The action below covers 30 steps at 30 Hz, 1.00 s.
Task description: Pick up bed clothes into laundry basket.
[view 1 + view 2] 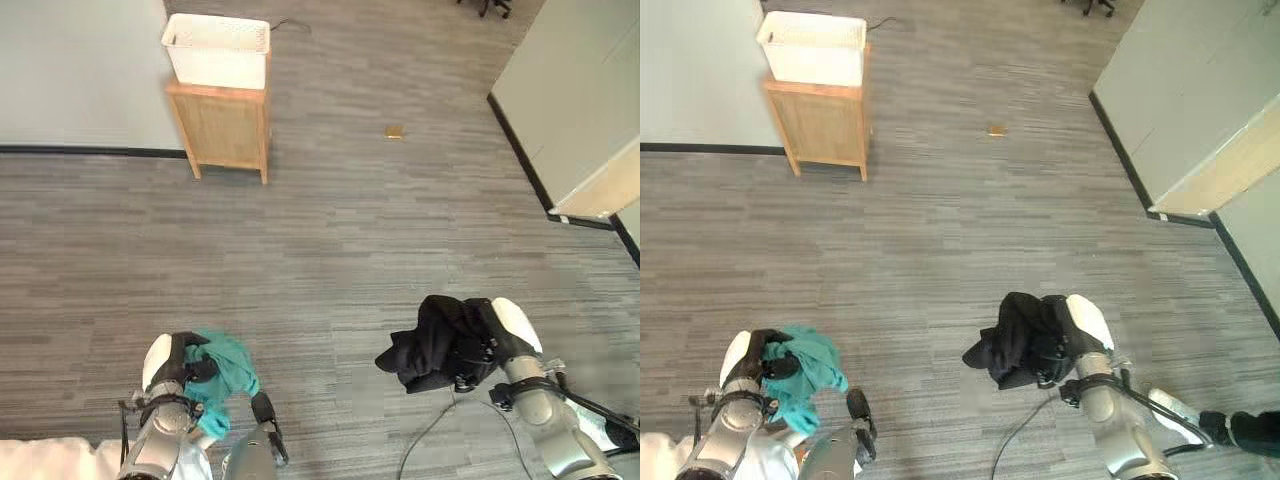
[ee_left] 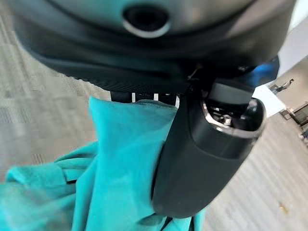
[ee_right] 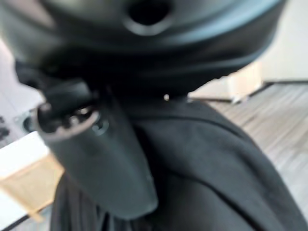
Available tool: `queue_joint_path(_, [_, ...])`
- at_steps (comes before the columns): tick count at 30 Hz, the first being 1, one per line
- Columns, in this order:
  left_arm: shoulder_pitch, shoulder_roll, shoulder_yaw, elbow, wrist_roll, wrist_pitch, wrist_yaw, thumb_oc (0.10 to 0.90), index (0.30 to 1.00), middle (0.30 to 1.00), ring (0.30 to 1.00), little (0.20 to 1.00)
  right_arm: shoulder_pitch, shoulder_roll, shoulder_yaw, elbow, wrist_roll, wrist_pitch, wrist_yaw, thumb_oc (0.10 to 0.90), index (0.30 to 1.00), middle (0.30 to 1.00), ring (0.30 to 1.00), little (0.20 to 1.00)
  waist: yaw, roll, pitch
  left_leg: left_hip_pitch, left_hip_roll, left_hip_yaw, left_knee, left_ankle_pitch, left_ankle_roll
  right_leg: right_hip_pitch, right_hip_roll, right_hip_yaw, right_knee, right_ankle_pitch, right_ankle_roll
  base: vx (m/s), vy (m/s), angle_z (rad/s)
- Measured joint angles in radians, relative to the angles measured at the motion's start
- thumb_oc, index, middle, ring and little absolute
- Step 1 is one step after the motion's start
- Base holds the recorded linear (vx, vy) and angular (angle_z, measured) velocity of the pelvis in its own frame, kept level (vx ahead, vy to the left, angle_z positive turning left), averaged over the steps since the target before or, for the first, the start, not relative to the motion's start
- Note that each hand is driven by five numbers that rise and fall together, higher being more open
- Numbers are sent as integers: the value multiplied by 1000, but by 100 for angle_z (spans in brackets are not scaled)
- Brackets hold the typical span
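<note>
Left hand (image 1: 172,372) is bunched tight around the teal garment (image 1: 225,375), low over the floor. Right hand (image 1: 480,345) clamps the black garment (image 1: 430,345), which droops off it. Both look soft, light, floppy, so grab deep in the wad. The white laundry basket (image 1: 217,50) sits far ahead on a wooden stand (image 1: 222,128).

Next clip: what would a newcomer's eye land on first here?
Probably the two bundles of clothing held low over the grey floor: a teal garment clutched in the left hand and a black garment bunched in the right hand. Then the white laundry basket far ahead, sitting on a small wooden stand by the wall.
</note>
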Motion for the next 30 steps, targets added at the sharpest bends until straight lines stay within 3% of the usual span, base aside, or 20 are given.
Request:
queue_joint_path(2, [-17, 7, -4, -5, 1, -1, 0, 400, 300, 300, 300, 300, -26, 31, 1, 0, -1, -6, -1, 400, 300, 300, 300, 300, 1, -3, 4, 69, -25, -11, -33, -42, 5, -90, -50, 25, 229, 48, -4, 630, 124, 24])
queue_joint_path(5, [-69, 22, -51, -18, 2, 2, 3, 400, 300, 300, 300, 300, -54, 28, -21, -23, -3, -14, -5, 400, 300, 300, 300, 300, -52, 55, 46, 124, -21, -86, -95, -19, -11, -269, -15, -33, 341, -97, -38, 496, 13, 54])
queue_joint_path(6, [-70, 18, -49, -37, 2, 1, 1, 400, 300, 300, 300, 300, -54, 24, -20, -30, -3, -12, -4, 400, 300, 300, 300, 300, -63, 56, 50, 131, -28, -105, -106, -34, -7, -342, -4, -32, 314, -110, -37, 444, -148, 65])
queue_joint_path(9, [-81, -19, -45, -52, 7, 0, 2, 400, 300, 300, 300, 300, -33, 25, -19, -32, -3, -7, -11, 400, 300, 300, 300, 300, -136, 97, 79, 158, -8, -177, -127, -44, -21, -428, 57, -68, -29, -121, -130, 643, -192, 78])
queue_joint_path(10, [-79, -29, -47, -74, 9, -5, -6, 400, 300, 300, 300, 300, -22, 25, -18, -31, -3, 5, -10, 400, 300, 300, 300, 300, -155, 97, 95, 175, -4, -176, -122, -68, -53, -477, 49, -71, -335, -55, -123, 547, -241, 67])
queue_joint_path(12, [-77, -39, -47, -74, 13, -9, -8, 400, 300, 300, 300, 300, -6, 26, -21, -25, -3, 13, -9, 400, 300, 300, 300, 300, -160, 86, 105, 205, -1, -167, -122, -84, -79, -491, 20, -104, -478, 29, -106, 556, -242, 58])
queue_joint_path(14, [-44, -40, -36, -78, 24, -17, -13, 400, 300, 300, 300, 300, 27, 33, -23, -11, -5, 12, -18, 400, 300, 300, 300, 300, -165, 66, 89, 254, 14, -197, -120, -130, -148, -531, -53, -91, -456, 61, -70, 739, -317, 85])
queue_joint_path(15, [-38, -41, -45, -75, 38, -16, -14, 400, 300, 300, 300, 300, 69, 35, -38, 2, -9, 14, -20, 400, 300, 300, 300, 300, -179, 61, 85, 292, 43, -236, -128, -139, -180, -481, -78, -63, -411, 68, -79, 651, -316, 117])
queue_joint_path(16, [-36, -37, -50, -67, 38, -15, -15, 400, 300, 300, 300, 300, 79, 37, -33, 30, -10, 17, -19, 400, 300, 300, 300, 300, -178, 59, 86, 335, 73, -263, -139, -146, -204, -434, -64, -40, -385, 85, -68, 676, -445, 119])
queue_joint_path(17, [-33, -53, -55, -46, 38, -14, -14, 400, 300, 300, 300, 300, 67, 33, -30, 95, -11, 27, -14, 400, 300, 300, 300, 300, -173, 100, 70, 356, 150, -281, -90, -158, -236, -415, 12, -22, -339, 190, -100, 568, -498, 60])
queue_joint_path(19, [-31, -76, -65, -27, 37, -15, -14, 400, 300, 300, 300, 300, 23, 20, -44, 140, -12, 33, -19, 400, 300, 300, 300, 300, -177, 130, 63, 327, 205, -265, 66, -150, -267, -395, 73, -55, -288, 179, -149, 587, -651, 25])
queue_joint_path(20, [-36, -83, -75, -32, 37, -16, -15, 400, 300, 300, 300, 300, 5, 5, -63, 150, -12, 37, -17, 400, 300, 300, 300, 300, -165, 129, 68, 192, 292, -322, 375, -100, -266, -382, 111, -74, -220, 116, -257, 525, -557, -11])
queue_joint_path(22, [-17, -89, -83, -42, 34, -16, -15, 400, 300, 300, 300, 300, -4, -4, -77, 147, -10, 35, -23, 400, 300, 300, 300, 300, -123, 107, 79, 12, 334, -471, 693, 162, -254, -310, 164, -64, -242, 60, -287, 341, -290, -30])
queue_joint_path(23, [-15, -91, -86, -43, 34, -17, -15, 400, 300, 300, 300, 300, -2, -4, -85, 145, -10, 34, -23, 400, 300, 300, 300, 300, -127, 103, 81, -3, 335, -486, 738, 170, -267, -297, 161, -64, -255, 74, -281, 392, -171, -33])
queue_joint_path(24, [6, -93, -99, -44, 27, -21, -20, 400, 300, 300, 300, 300, -17, -10, -99, 123, -8, 35, -36, 400, 300, 300, 300, 300, -109, 61, 89, -135, 272, -466, 889, 23, -272, -192, 174, -47, -335, 52, -318, 654, -58, -27])
queue_joint_path(25, [7, -100, -99, -45, 26, -24, -20, 400, 300, 300, 300, 300, -18, -21, -101, 118, -7, 35, -43, 400, 300, 300, 300, 300, -102, 43, 90, -173, 233, -430, 857, -46, -245, -159, 176, -40, -371, 54, -317, 493, -9, -51])
queue_joint_path(27, [22, -102, -102, -43, 21, -30, -24, 400, 300, 300, 300, 300, -39, -37, -94, 114, -4, 33, -46, 400, 300, 300, 300, 300, -68, 42, 83, -198, 197, -344, 706, -77, -233, -112, 201, -14, -426, 66, -315, 491, 55, -58])
queue_joint_path(28, [30, -106, -101, -38, 15, -29, -24, 400, 300, 300, 300, 300, -44, -52, -85, 109, -2, 31, -45, 400, 300, 300, 300, 300, -62, 52, 80, -167, 159, -319, 515, -90, -236, -76, 221, -7, -458, 66, -316, 625, 106, -44])
queue_joint_path(29, [37, -110, -98, -36, 15, -30, -25, 400, 300, 300, 300, 300, -44, -56, -80, 120, 2, 26, -49, 400, 300, 300, 300, 300, -55, 92, 64, -157, 128, -239, 215, -84, -239, -14, 273, -8, -505, 30, -274, 610, 114, -22])
queue_joint_path(30, [37, -111, -98, -36, 15, -31, -25, 400, 300, 300, 300, 300, -43, -56, -71, 133, 2, 27, -49, 400, 300, 300, 300, 300, -51, 110, 54, -146, 106, -211, 60, -79, -239, 4, 294, -10, -504, 7, -251, 733, 94, -12])
